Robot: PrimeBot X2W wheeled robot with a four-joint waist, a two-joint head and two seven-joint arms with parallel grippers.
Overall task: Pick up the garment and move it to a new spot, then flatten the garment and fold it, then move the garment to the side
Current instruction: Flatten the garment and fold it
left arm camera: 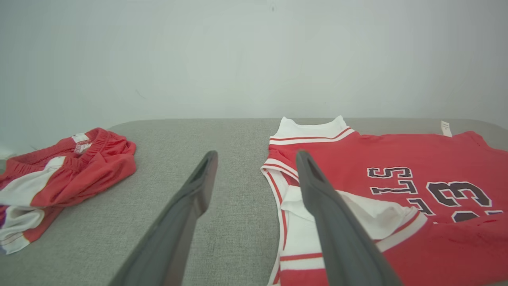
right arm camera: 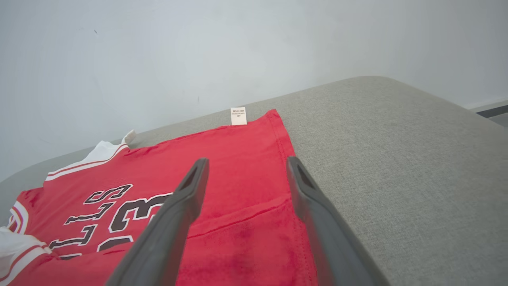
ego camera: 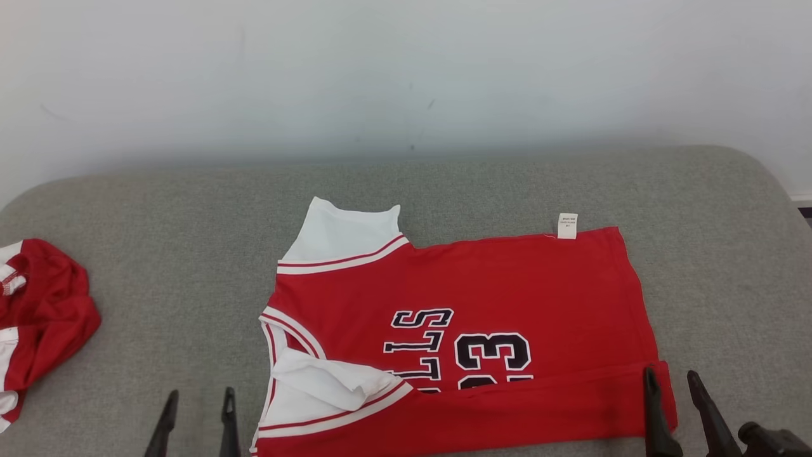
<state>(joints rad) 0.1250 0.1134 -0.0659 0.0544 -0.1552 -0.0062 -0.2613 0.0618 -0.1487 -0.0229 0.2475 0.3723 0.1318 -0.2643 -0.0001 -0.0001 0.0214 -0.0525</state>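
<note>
Item 1, garment: red jersey, white trim, black lettering. Lies spread flat at the centre of the grey cushion, reaching toward 5 o'clock in the head view. Collar points to 9 o'clock, hem to 3 o'clock. Near edge is folded over toward 12 o'clock, covering the lower lettering. White label juts from the far edge at 1 o'clock.

Item 2, left gripper: sits at 7 o'clock, fingers spread wide, holding nothing, above bare cushion just beside the collar end.

Item 3, right gripper: sits at 5 o'clock, fingers spread wide, holding nothing, astride the hem corner of the folded band; contact cannot be told.

Item 4, second red-and-white garment: lies bunched at 9 o'clock, well apart from the jersey.
</note>
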